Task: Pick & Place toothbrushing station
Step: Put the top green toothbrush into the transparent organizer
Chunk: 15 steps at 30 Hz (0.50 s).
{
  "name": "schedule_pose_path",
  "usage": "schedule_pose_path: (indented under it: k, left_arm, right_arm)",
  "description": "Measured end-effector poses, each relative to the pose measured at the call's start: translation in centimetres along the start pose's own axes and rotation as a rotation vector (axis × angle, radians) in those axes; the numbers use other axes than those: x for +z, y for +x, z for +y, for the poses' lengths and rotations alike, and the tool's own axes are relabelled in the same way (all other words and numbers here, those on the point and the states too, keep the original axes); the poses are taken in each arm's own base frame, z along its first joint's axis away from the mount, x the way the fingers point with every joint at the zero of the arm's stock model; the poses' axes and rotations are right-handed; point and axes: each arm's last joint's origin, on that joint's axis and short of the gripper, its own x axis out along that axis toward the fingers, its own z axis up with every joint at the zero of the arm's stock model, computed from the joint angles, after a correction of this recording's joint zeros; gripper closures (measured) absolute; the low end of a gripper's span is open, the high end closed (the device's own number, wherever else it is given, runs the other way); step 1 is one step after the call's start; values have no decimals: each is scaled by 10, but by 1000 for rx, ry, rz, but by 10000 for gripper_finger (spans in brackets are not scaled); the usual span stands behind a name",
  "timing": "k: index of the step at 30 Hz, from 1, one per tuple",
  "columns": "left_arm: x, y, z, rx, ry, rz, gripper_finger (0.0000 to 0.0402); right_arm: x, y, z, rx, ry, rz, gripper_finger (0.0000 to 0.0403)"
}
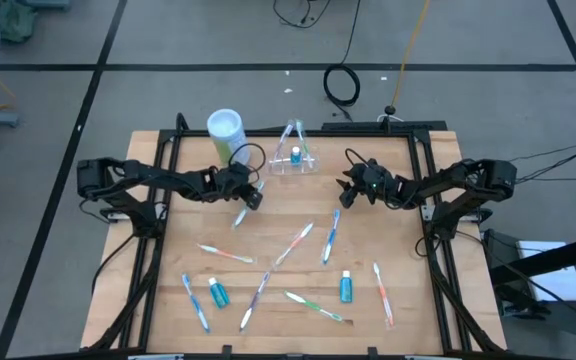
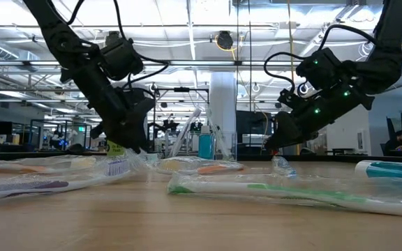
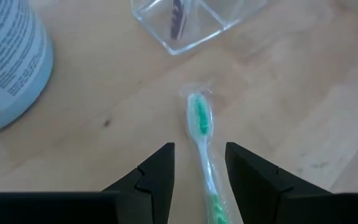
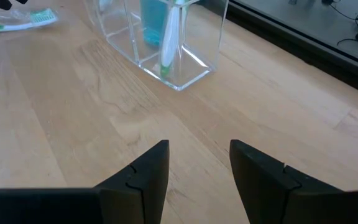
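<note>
The toothbrushing station (image 1: 293, 158) is a clear plastic holder standing at the table's far middle. A blue tube and a toothbrush stand in it, as the right wrist view (image 4: 166, 43) shows. My left gripper (image 1: 255, 197) is open and low over the table, just near-left of the holder. Its fingers (image 3: 160, 171) stand on either side of a wrapped green toothbrush (image 3: 201, 134) that lies flat on the wood, head toward the holder. My right gripper (image 1: 346, 192) is open and empty, to the right of the holder, above bare wood (image 4: 199, 162).
A green canister with a white lid (image 1: 225, 130) stands just left of the holder, close to my left arm. Several wrapped toothbrushes (image 1: 303, 240) and two blue tubes (image 1: 218, 293) (image 1: 346, 287) lie scattered over the table's near half.
</note>
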Motion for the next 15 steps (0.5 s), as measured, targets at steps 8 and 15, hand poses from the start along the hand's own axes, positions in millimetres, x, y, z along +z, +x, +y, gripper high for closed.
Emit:
schedule_pose_path:
  k: [8, 15]
  left_arm:
    - [4, 3, -3, -22, -28, -57, 252]
    - [-6, 25, -2, -66, -27, 4, 252]
  right_arm:
    - [0, 0, 0, 0, 0, 0, 242]
    - [0, 0, 0, -1, 2, -1, 242]
